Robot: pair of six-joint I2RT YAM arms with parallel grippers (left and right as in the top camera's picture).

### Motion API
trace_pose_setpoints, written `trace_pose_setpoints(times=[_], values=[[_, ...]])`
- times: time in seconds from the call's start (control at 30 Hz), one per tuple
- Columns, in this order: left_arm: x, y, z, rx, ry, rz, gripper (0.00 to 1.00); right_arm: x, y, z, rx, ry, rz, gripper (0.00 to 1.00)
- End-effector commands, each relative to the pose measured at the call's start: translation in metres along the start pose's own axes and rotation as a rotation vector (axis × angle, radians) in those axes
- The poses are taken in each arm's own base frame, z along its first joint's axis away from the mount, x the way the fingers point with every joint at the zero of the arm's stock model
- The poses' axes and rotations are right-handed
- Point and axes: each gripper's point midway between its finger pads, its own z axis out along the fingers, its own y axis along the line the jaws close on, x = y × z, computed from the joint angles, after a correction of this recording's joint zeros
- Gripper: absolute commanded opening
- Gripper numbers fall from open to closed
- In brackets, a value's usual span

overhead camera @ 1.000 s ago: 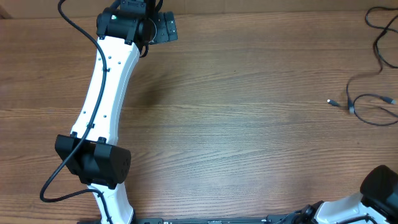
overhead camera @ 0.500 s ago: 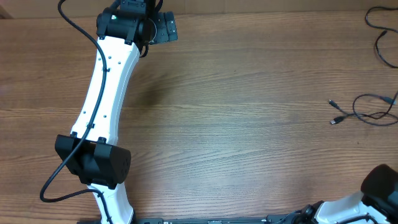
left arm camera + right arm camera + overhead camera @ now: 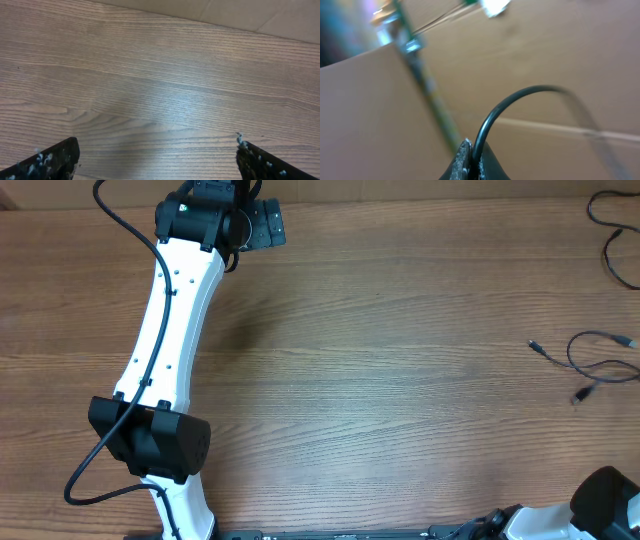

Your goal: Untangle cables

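Thin black cables point(image 3: 600, 365) lie at the table's right edge, with small plug ends by them; another dark cable point(image 3: 612, 240) loops at the far right corner. My right gripper point(image 3: 472, 160) is shut on a black cable point(image 3: 520, 97) that arcs up out of its tips; the gripper itself is outside the overhead view, only the arm's base point(image 3: 605, 500) shows. My left gripper point(image 3: 155, 157) is open and empty over bare wood at the far left of the table point(image 3: 250, 225).
The brown wooden table point(image 3: 380, 380) fills the overhead view. A cardboard wall point(image 3: 560, 65) and a blurred green rod point(image 3: 427, 95) show in the right wrist view. The left arm point(image 3: 170, 330) stretches along the table's left side.
The cable ends at the right edge have shifted: the loop has changed shape and one plug end has moved down and to the right. The left arm has not moved.
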Motion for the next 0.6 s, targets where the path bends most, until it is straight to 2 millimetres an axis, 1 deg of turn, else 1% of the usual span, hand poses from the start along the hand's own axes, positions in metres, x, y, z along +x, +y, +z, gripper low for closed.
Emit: trace_pose_setpoints(times=[0.0,0.03,0.07,0.27,0.33,0.4,0.47,0.53,0.57], values=[[-0.003,0.0,-0.006,0.002,-0.014,0.017,1.0,0.028,0.054,-0.002,-0.232,0.123,0.084,0.04],[-0.003,0.0,-0.005,0.002,-0.013,0.018,1.0,0.031,0.058,-0.003,-0.244,0.132,0.094,0.04],[-0.003,-0.001,-0.005,0.002,-0.011,0.018,1.0,0.036,0.067,-0.006,-0.264,0.15,0.108,0.04],[0.003,0.003,0.002,-0.011,0.016,0.02,1.0,0.062,0.131,-0.032,-0.422,0.235,0.125,0.04],[0.006,0.003,0.006,-0.016,0.029,0.022,1.0,0.068,0.145,-0.04,-0.442,0.246,0.126,0.04],[0.01,0.003,0.011,-0.022,0.047,0.026,1.0,0.075,0.146,-0.041,-0.396,0.25,0.119,0.04],[0.015,0.004,0.015,-0.029,0.067,0.03,1.0,0.088,0.139,-0.036,-0.326,0.271,0.099,0.04],[0.018,0.004,0.02,-0.034,0.083,0.032,1.0,0.109,0.129,-0.025,-0.253,0.317,0.068,0.04],[0.019,0.005,0.022,-0.036,0.086,0.032,1.0,0.124,0.126,-0.019,-0.229,0.356,0.049,0.04]])
